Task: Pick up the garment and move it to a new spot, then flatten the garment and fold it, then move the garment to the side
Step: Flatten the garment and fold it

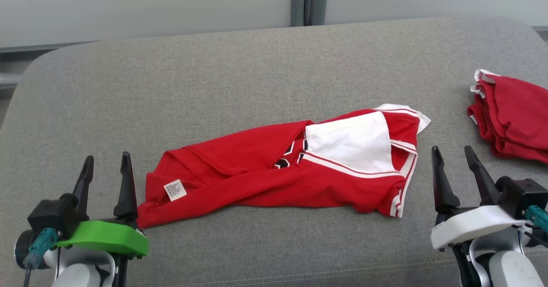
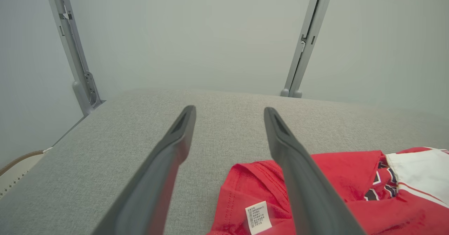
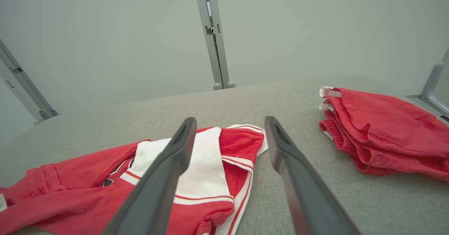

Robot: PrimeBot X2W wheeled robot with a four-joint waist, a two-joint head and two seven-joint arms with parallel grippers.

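A red garment (image 1: pixel 257 167) with a white panel, white trim and a small white label lies crumpled in a long strip across the grey cushion (image 1: pixel 214 77). My left gripper (image 1: pixel 107 162) stands open just beyond its left end, nothing between the fingers; in the left wrist view the garment (image 2: pixel 336 179) lies right of my left gripper (image 2: pixel 229 112). My right gripper (image 1: pixel 451 154) stands open just off the garment's right end. The right wrist view has the garment (image 3: pixel 87 186) at lower left, behind my right gripper (image 3: pixel 229 122).
A stack of folded red clothes (image 1: pixel 513 115) sits at the cushion's right edge, also in the right wrist view (image 3: pixel 382 129). A pale wall with grey metal posts (image 1: pixel 308 2) runs behind the cushion. Bare cushion lies behind and in front of the garment.
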